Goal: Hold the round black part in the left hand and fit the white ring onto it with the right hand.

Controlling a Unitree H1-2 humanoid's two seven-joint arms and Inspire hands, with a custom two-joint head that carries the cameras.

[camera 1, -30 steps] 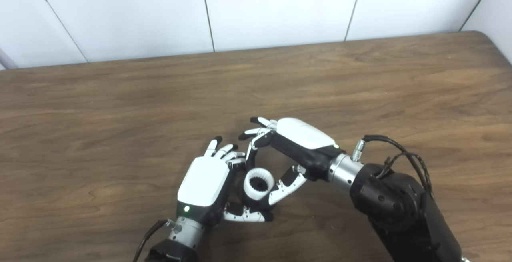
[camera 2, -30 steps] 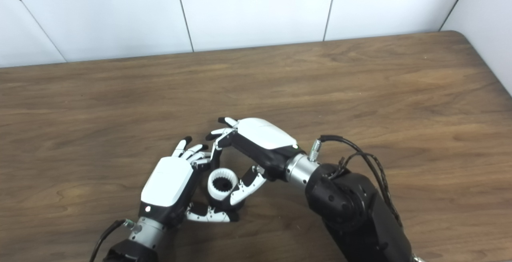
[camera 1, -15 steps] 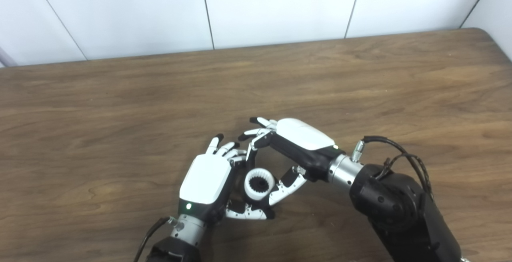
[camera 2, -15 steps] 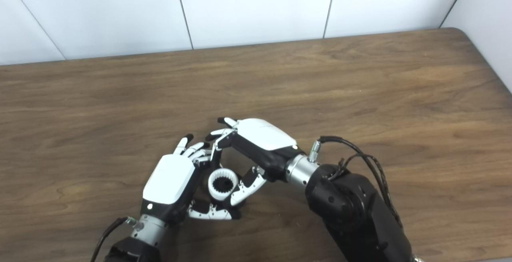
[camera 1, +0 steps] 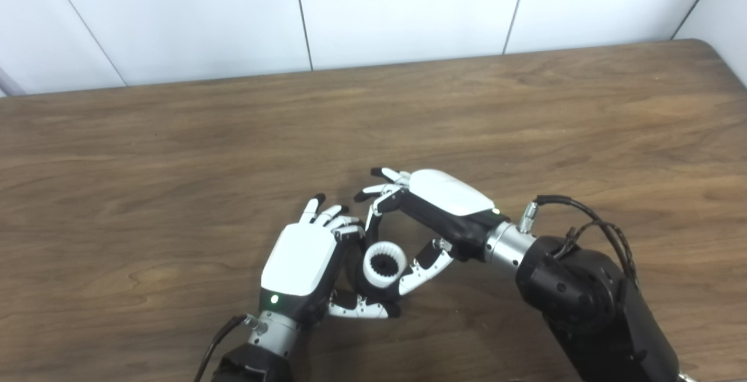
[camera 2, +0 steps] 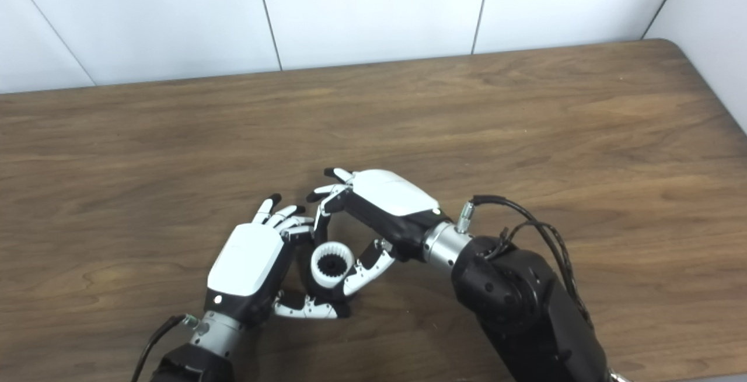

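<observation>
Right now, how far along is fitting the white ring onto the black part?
Done: both parts are up off the table. In hand: the white toothed ring sits between the left hand and right hand, black part showing inside. Left: whether it's fully seated can't be told.

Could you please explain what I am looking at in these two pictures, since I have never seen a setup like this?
Both pictures show one moment, taken by two cameras side by side on a humanoid robot's head, looking down at a brown wooden table with a white panelled wall behind it. The two views differ only by a small sideways offset.

The robot's arms enter from the bottom edge. Each ends in a mechanical hand with fingers and a thumb. The left hand and the right hand meet near the middle of the table.

Between them sits a white ring with small teeth along its inner edge; its centre looks dark. Fingers of both hands curl closely around it, though I cannot tell exactly which hand bears it. The round black part it belongs on is mostly hidden beneath. Nothing else is visible on the table.
</observation>
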